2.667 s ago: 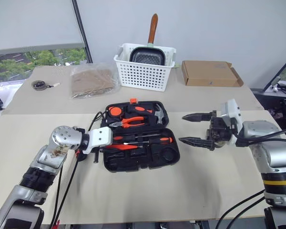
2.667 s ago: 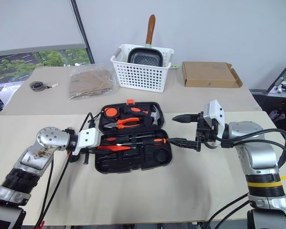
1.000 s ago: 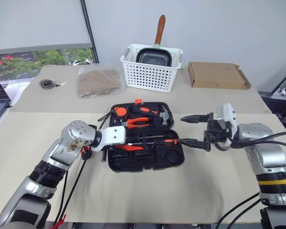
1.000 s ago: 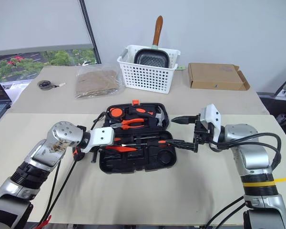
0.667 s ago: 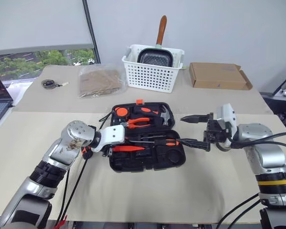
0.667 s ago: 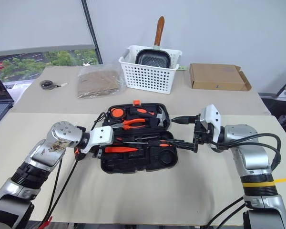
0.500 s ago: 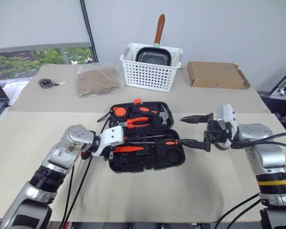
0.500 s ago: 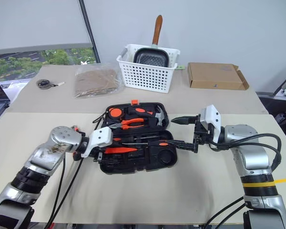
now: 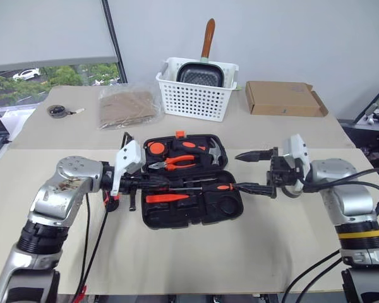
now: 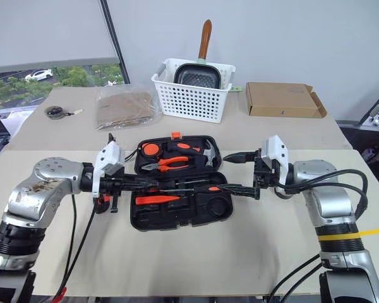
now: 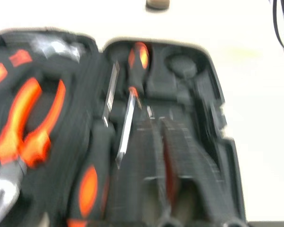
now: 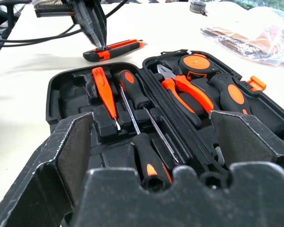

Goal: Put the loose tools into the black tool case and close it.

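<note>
The black tool case (image 9: 191,178) lies open on the desk (image 9: 252,246) between the two end effectors. Two long screwdrivers (image 12: 139,101) and the short orange-red screwdriver (image 12: 104,92) lie lengthwise in its near half. The utility knife (image 12: 114,49) lies on the desk beneath the left end effector (image 9: 153,183), whose fingers are together. The right end effector (image 9: 252,172) stands wide apart, pointing at the case.

Both arms are brushed-silver metal shells with rounded joint housings. The left arm (image 9: 54,202) carries brown scuffing on its elbow dome, a ribbed black band below it, and black cables hanging loose. The right arm (image 9: 344,199) wears a yellow stripe over black rings. Each wrist ends in a white block before black serrated fingers (image 12: 66,156).
</note>
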Motion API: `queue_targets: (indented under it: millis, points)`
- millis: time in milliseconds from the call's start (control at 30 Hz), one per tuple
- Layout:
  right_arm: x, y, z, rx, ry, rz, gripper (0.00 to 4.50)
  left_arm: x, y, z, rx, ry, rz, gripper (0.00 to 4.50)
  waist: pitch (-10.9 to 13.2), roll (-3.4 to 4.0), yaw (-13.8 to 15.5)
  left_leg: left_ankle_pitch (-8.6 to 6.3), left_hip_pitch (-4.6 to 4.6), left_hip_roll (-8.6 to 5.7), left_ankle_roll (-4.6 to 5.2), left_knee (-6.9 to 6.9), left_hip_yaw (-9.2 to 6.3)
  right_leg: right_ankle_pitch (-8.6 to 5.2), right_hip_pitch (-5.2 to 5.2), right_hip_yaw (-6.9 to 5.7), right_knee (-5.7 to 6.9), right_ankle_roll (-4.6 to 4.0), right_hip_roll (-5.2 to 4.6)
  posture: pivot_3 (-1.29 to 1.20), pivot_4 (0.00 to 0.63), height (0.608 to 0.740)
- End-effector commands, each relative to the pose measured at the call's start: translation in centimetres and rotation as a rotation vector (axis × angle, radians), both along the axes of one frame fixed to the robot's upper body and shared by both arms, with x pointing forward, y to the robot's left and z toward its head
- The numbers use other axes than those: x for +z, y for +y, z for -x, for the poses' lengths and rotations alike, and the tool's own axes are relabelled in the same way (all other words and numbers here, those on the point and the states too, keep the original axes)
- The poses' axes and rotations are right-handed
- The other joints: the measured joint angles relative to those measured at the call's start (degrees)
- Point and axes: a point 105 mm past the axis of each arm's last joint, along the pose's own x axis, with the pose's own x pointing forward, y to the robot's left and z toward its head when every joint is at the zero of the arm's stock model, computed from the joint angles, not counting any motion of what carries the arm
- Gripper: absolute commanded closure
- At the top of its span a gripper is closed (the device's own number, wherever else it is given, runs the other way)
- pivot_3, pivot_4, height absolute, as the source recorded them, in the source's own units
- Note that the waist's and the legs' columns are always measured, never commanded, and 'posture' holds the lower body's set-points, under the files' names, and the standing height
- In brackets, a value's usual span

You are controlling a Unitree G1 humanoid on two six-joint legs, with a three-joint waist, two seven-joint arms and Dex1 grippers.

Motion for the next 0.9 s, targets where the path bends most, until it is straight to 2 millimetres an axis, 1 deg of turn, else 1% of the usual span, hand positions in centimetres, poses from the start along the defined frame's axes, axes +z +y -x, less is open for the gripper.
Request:
queue_targets:
  millis: [33, 100, 167, 200, 267, 433, 600, 667, 700, 767, 867, 900]
  points:
    - [1.0, 0.1, 0.1, 0.009, -0.05, -0.005, 0.0, -0.6, -0.8, 0.5, -0.006, -0.021, 0.055, 4.43, 0.0, -0.02, -0.1, 0.03, 0.0, 0.0, -0.05, 0.0, 0.02, 0.01, 0.0, 0.01, -0.01, -0.02, 0.0, 0.0, 0.15, 0.7]
    - [1.0, 0.0, 0.2, 0.008, -0.05, -0.003, 0.0, -1.7, -0.8, 0.5, 0.003, -0.001, 0.046, 4.43, 0.0, -0.02, -0.4, 0.2, 0.02, 0.0, -0.35, -0.02, 0.08, 0.08, -0.02, 0.03, -0.01, -0.13, 0.02, 0.0, 0.15, 0.7]
    - [1.0, 0.0, 0.2, 0.007, -0.05, -0.003, 0.0, -2.4, -0.8, 0.4, 0.016, 0.011, 0.043, 4.43, 0.0, -0.03, -0.3, 0.21, 0.04, 0.01, -0.36, -0.04, 0.08, 0.05, -0.02, 0.02, 0.0, -0.08, 0.04, 0.0, 0.15, 0.7]
    - [1.0, 0.0, 0.2, 0.005, -0.05, -0.003, 0.0, -3.4, -0.5, 0.1, 0.038, 0.016, 0.02, 4.43, 0.0, -0.03, -0.2, 0.2, 0.03, 0.01, -0.35, -0.05, 0.07, 0.03, -0.03, 0.0, 0.01, -0.05, 0.04, 0.0, 0.15, 0.7]
    - [1.0, 0.0, 0.2, 0.001, -0.051, -0.003, 0.0, -5.3, -0.1, -0.2, 0.06, 0.032, -0.034, 4.43, 0.0, -0.02, -0.1, 0.0, 0.05, 0.02, -0.01, -0.05, 0.04, 0.01, -0.03, 0.0, 0.02, -0.02, 0.04, 0.0, 0.15, 0.7]
    - [1.0, -0.1, 0.2, -0.002, -0.053, -0.002, 0.0, -8.9, 0.5, -0.3, 0.083, 0.082, -0.122, 4.43, 0.0, -0.02, -0.1, 0.01, 0.07, 0.02, 0.0, -0.01, 0.02, 0.05, -0.01, -0.01, 0.05, -0.05, 0.02, 0.0, 0.15, 0.7]
    - [1.0, -0.2, 0.3, -0.004, -0.054, 0.003, 0.0, -10.1, 0.7, -0.2, 0.1, 0.11, -0.123, 4.43, 0.0, 0.05, 0.0, 0.01, 0.12, 0.06, 0.0, -0.02, 0.0, 0.06, 0.02, -0.01, 0.06, -0.07, -0.02, 0.0, 0.15, 0.7]
    - [1.0, -0.1, 0.4, -0.003, -0.054, 0.005, 0.0, -9.7, 0.9, -0.6, 0.127, 0.106, -0.095, 4.43, -0.1, 0.1, 0.0, 0.01, 0.16, 0.06, 0.0, 0.0, 0.0, 0.06, 0.06, 0.0, 0.08, -0.07, -0.04, 0.0, 0.15, 0.7]
    - [0.9, -0.1, 0.4, -0.001, -0.052, 0.006, 0.0, -9.2, 0.9, -0.7, 0.133, 0.103, -0.066, 4.43, -0.1, 0.1, 0.0, 0.01, 0.19, 0.06, 0.0, 0.0, 0.0, 0.06, 0.08, 0.01, 0.08, -0.06, -0.05, 0.0, 0.15, 0.7]
    - [0.9, 0.0, 0.4, 0.001, -0.051, 0.006, 0.0, -7.9, 0.7, -0.7, 0.133, 0.102, 0.002, 4.43, -0.1, 0.1, -0.1, 0.01, 0.23, 0.08, 0.0, 0.01, 0.0, 0.07, 0.1, 0.0, 0.1, -0.06, -0.05, 0.0, 0.15, 0.7]
    - [0.8, 0.1, 0.3, 0.011, -0.045, 0.007, 0.0, -5.3, 0.3, 0.1, 0.09, 0.104, 0.144, 4.43, 0.0, 0.08, -0.2, 0.03, 0.22, 0.12, -0.01, 0.01, 0.0, 0.08, 0.06, 0.0, 0.13, -0.05, -0.02, 0.0, 0.15, 0.7]
    - [0.8, 0.2, 0.2, 0.015, -0.043, 0.007, 0.0, -4.8, 0.3, 0.3, 0.081, 0.098, 0.169, 4.43, 0.0, 0.08, -0.2, 0.04, 0.17, 0.15, -0.03, 0.01, 0.0, 0.08, 0.01, 0.0, 0.13, -0.05, 0.0, 0.0, 0.15, 0.7]
